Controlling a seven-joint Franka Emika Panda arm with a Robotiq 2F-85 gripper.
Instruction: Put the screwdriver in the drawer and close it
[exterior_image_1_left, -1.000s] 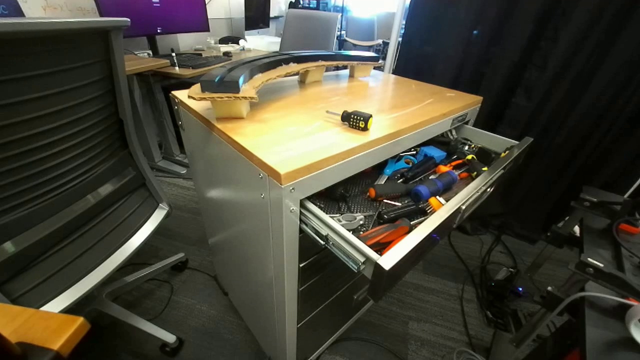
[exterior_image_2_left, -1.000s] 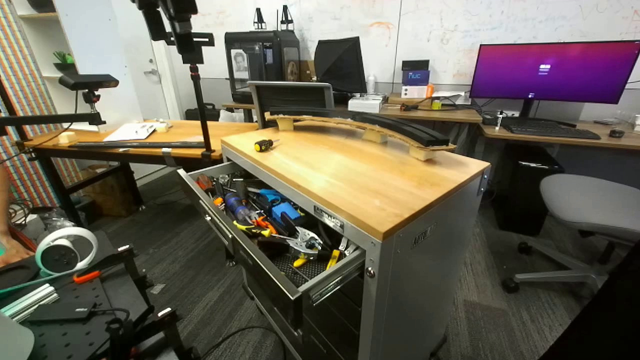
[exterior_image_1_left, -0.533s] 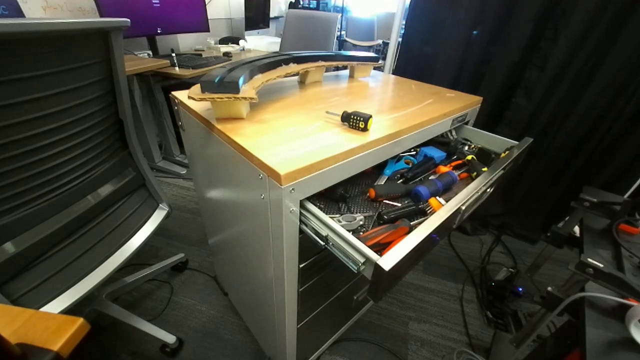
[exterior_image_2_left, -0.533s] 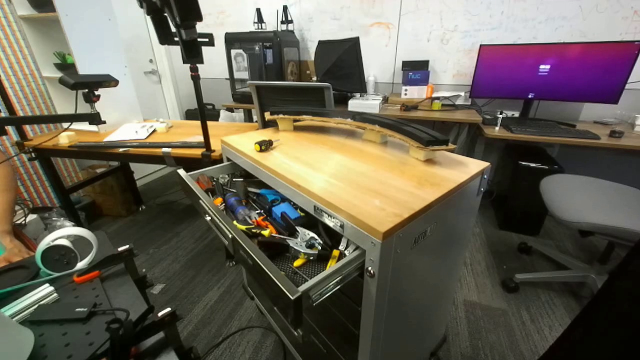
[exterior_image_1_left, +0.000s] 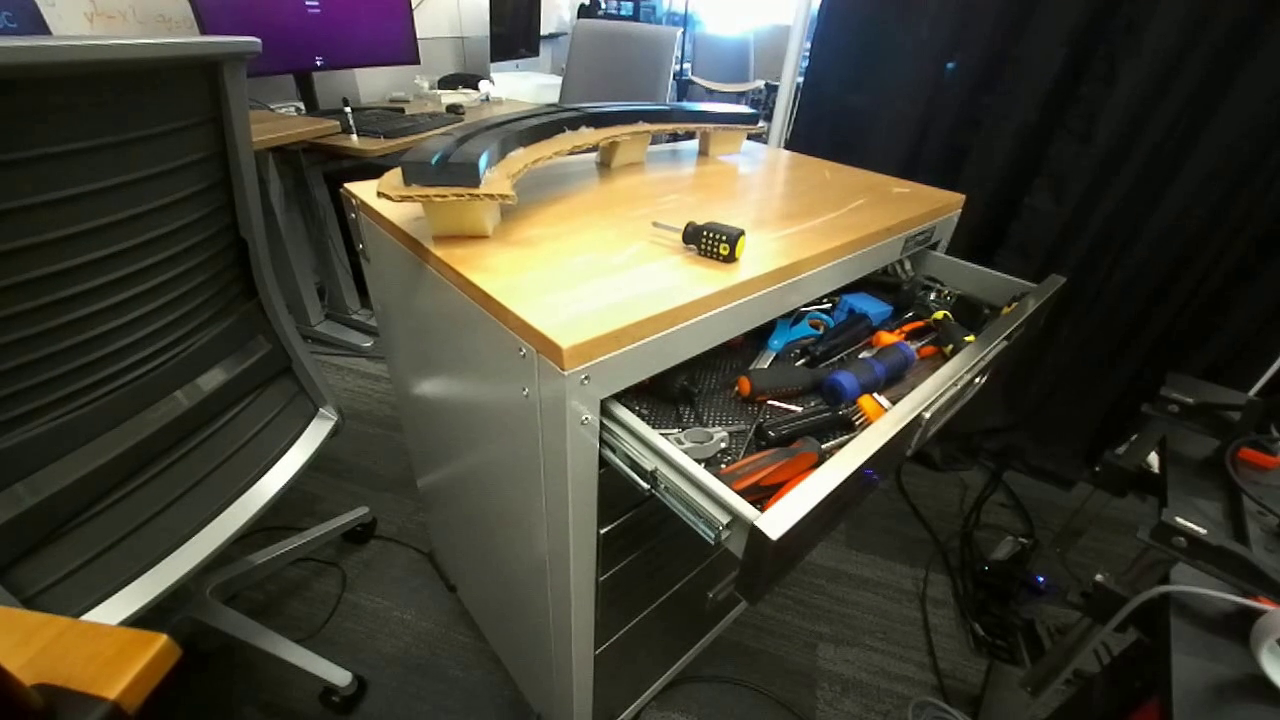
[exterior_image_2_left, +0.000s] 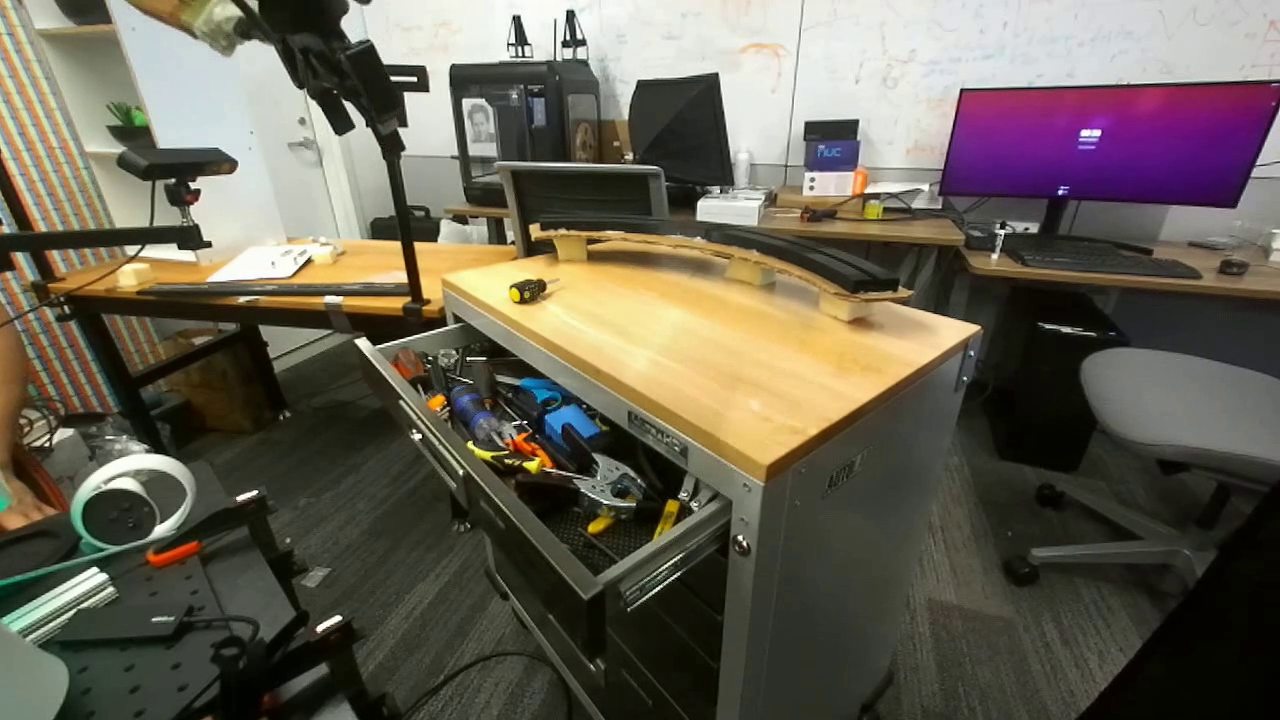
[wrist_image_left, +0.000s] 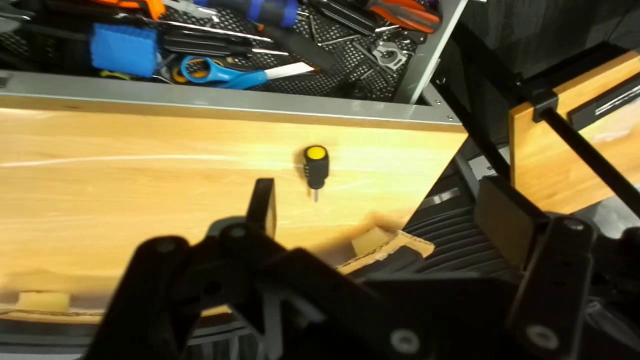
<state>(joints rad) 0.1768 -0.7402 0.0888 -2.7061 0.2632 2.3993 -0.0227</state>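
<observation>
Black two-fingered end effector (wrist_image_left: 384, 215) spread wide, gripping nothing, well above the pale wooden worktop (wrist_image_left: 150, 195). Resting there, in the wrist view up and left of the middle between the fingertips: stubby black screwdriver (wrist_image_left: 316, 172) with yellow butt, long axis running up-down the frame, blade toward frame bottom. Should suit jaws closing sideways, after shifting up-left and descending. Beyond, at frame top: open shallow grey metal drawer (wrist_image_left: 431, 55).
</observation>
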